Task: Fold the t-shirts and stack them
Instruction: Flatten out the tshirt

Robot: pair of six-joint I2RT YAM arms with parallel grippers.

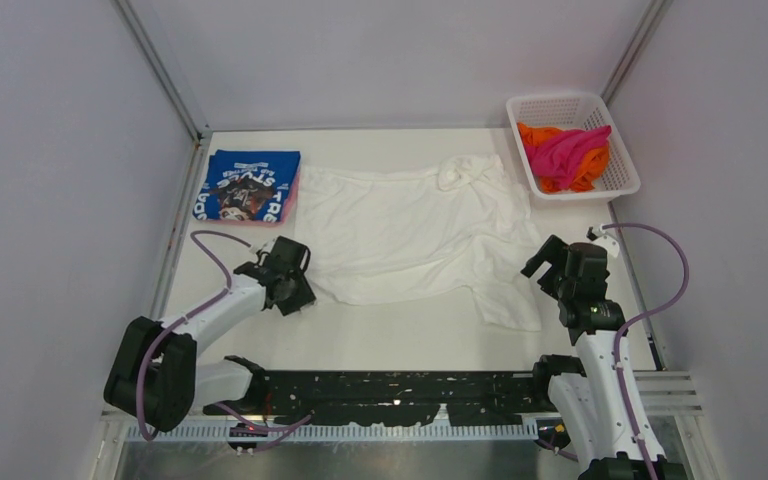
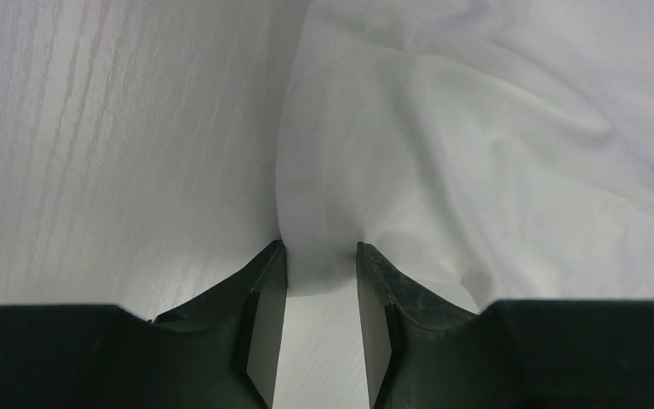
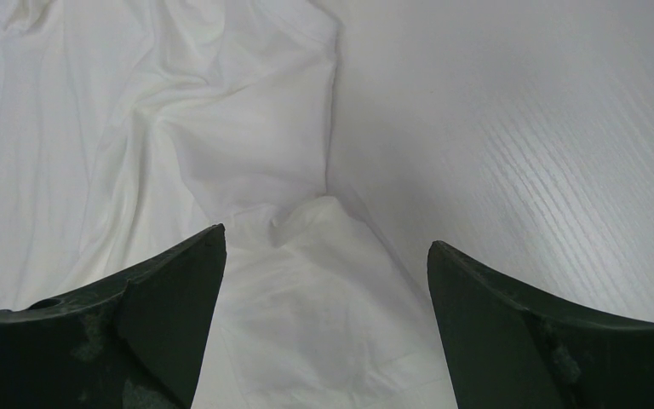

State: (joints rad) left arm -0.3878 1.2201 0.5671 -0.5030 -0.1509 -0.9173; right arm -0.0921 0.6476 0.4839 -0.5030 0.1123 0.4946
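A white t-shirt [image 1: 410, 230] lies spread out, plain side up, in the middle of the table; its back right part is bunched. My left gripper [image 1: 300, 298] is low at its near left corner. In the left wrist view [image 2: 321, 247] the jaws stand slightly apart with that cloth corner [image 2: 324, 256] between the tips. My right gripper [image 1: 548, 268] is open and empty above the shirt's near right flap [image 3: 306, 281]. A folded blue shirt [image 1: 250, 182] lies on a pink one [image 1: 294, 198] at the back left.
A white mesh basket [image 1: 572, 100] at the back right holds a magenta shirt [image 1: 565, 150] and an orange shirt [image 1: 590, 172]. Enclosure walls stand close on both sides. Bare table [image 1: 410, 335] lies between the shirt and the arm bases.
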